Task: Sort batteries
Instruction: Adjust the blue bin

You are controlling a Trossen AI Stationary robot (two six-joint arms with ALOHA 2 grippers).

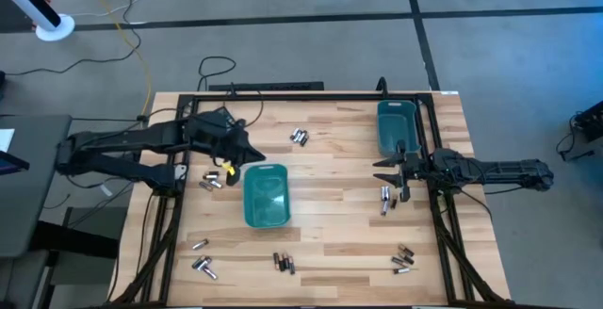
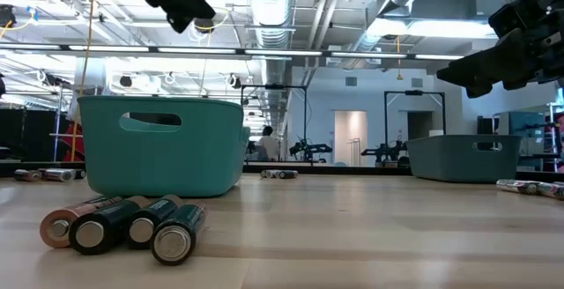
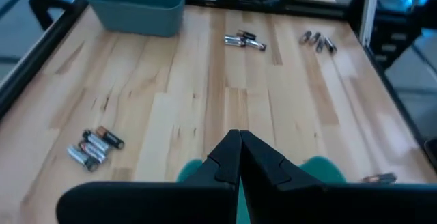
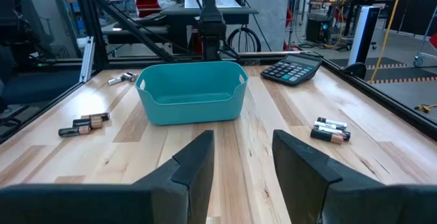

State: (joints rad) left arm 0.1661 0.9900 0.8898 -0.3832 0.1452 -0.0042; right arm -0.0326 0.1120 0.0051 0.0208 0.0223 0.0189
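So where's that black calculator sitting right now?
In the high view the black calculator lies near the table's far left corner, just beyond the left gripper and diagonally up-left of the nearer teal plastic bin.

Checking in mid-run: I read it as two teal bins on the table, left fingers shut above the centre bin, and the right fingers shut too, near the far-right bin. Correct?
Not quite. The right gripper has its fingers open, with a clear gap between them in the right wrist view. The rest holds: two teal bins, the left gripper shut above the centre bin, the right one near the far-right bin.
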